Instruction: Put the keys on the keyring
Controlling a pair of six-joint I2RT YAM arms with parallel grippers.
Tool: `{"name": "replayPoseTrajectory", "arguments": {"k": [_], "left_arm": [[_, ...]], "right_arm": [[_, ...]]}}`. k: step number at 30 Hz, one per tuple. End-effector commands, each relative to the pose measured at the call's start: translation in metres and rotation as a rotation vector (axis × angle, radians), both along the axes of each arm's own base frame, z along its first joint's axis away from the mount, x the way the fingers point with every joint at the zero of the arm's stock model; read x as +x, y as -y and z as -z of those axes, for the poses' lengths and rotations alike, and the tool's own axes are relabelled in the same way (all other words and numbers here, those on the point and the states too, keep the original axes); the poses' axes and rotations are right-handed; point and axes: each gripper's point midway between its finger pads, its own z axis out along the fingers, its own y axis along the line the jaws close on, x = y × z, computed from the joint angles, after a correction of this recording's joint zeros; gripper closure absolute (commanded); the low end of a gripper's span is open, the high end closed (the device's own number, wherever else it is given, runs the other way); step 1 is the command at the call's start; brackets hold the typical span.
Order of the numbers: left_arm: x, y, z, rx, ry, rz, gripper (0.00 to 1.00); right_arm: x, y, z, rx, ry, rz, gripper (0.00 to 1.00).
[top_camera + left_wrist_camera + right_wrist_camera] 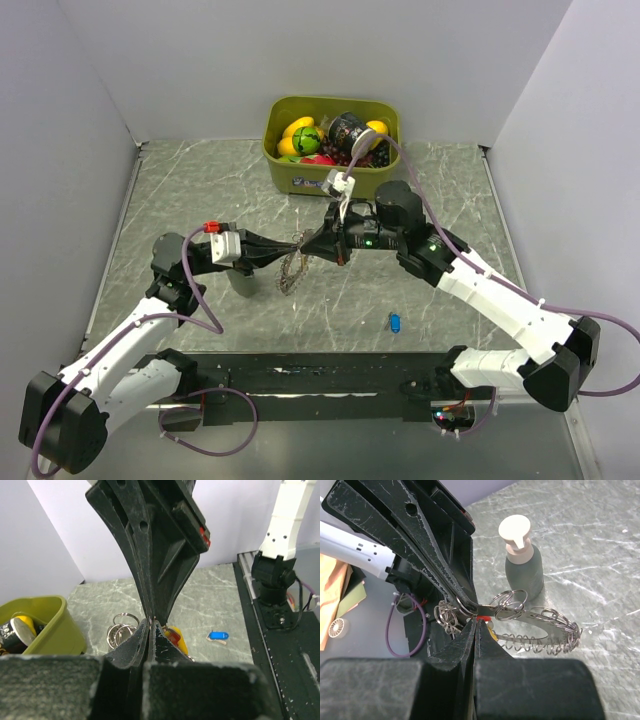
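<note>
An olive-green plastic bin point(272, 148) sat at 12 o'clock on the grey-green marbled tabletop point(180, 200). It held yellow-and-green toy fruit point(300, 130), a dark can point(348, 128) and a red piece point(320, 160). A grey-green pump bottle with a cream top point(522, 565) stood upright toward 8 o'clock. A black strip point(300, 375) ran along 6 o'clock.

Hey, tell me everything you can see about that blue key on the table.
The blue key is tiny: a bright blue, plastic-looking tag with a short pale blade sticking out of one end. It lies flat and alone on the grey marbled table, toward the near edge and right of centre. Nothing but the tabletop touches it.
</note>
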Motion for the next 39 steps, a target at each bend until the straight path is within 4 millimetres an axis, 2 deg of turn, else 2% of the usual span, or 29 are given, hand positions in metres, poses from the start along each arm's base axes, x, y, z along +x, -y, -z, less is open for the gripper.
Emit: {"name": "replayPoseTrajectory", "arguments": {"k": [1, 9, 10, 12, 13, 15, 16, 19, 23, 26, 27, 32, 33, 36, 39], "left_arm": [[-0.017, -0.003, -0.038, -0.093, 0.128, 0.042, 0.99], [-0.022, -0.003, -0.041, -0.134, 0.122, 0.067, 0.99], [-0.023, -0.003, -0.042, -0.136, 0.124, 0.068, 0.99], [-0.023, -0.003, -0.041, -0.135, 0.123, 0.071, 0.99], [-0.023, -0.003, -0.042, -0.136, 0.125, 0.072, 0.99], [-0.024, -0.003, -0.042, -0.135, 0.125, 0.077, 0.99], [-0.025, -0.003, -0.042, -0.136, 0.126, 0.079, 0.99], [-0.027, -0.003, -0.042, -0.136, 0.13, 0.093, 0.99], [-0.031, -0.002, -0.042, -0.136, 0.134, 0.122, 0.99], [-0.035, -0.001, -0.041, -0.128, 0.126, 0.154, 0.99], [-0.037, -0.001, -0.043, -0.13, 0.134, 0.163, 0.99], [-0.041, 0.003, -0.042, -0.115, 0.127, 0.209, 0.99], [-0.042, 0.004, -0.042, -0.112, 0.126, 0.216, 0.99], [-0.044, 0.006, -0.043, -0.112, 0.126, 0.228, 0.99], [-0.043, 0.007, -0.045, -0.117, 0.13, 0.228, 0.99]], "right_arm": [[0.003, 0.004, -0.008, 0.03, 0.034, 0.02, 1.0], [-0.001, 0.007, -0.013, 0.05, 0.045, 0.015, 0.99], [-0.003, 0.008, -0.015, 0.054, 0.056, 0.014, 0.86], [-0.004, 0.013, -0.022, 0.064, 0.087, 0.03, 0.74], [-0.004, 0.016, -0.025, 0.065, 0.108, 0.035, 0.6], [-0.008, 0.024, -0.036, 0.088, 0.154, 0.048, 0.44], [-0.009, 0.026, -0.04, 0.094, 0.177, 0.047, 0.26], [-0.022, 0.031, -0.056, 0.13, 0.232, 0.001, 0.1], [-0.038, 0.032, -0.076, 0.175, 0.285, -0.078, 0.1], [-0.049, 0.029, -0.083, 0.195, 0.296, -0.148, 0.16], [-0.05, 0.028, -0.083, 0.195, 0.293, -0.162, 0.22], [-0.059, 0.021, -0.09, 0.214, 0.293, -0.25, 0.31], [-0.061, 0.02, -0.091, 0.219, 0.287, -0.263, 0.38], [-0.062, 0.016, -0.091, 0.218, 0.27, -0.293, 0.5], [-0.062, 0.013, -0.088, 0.216, 0.253, -0.307, 0.57]]}}
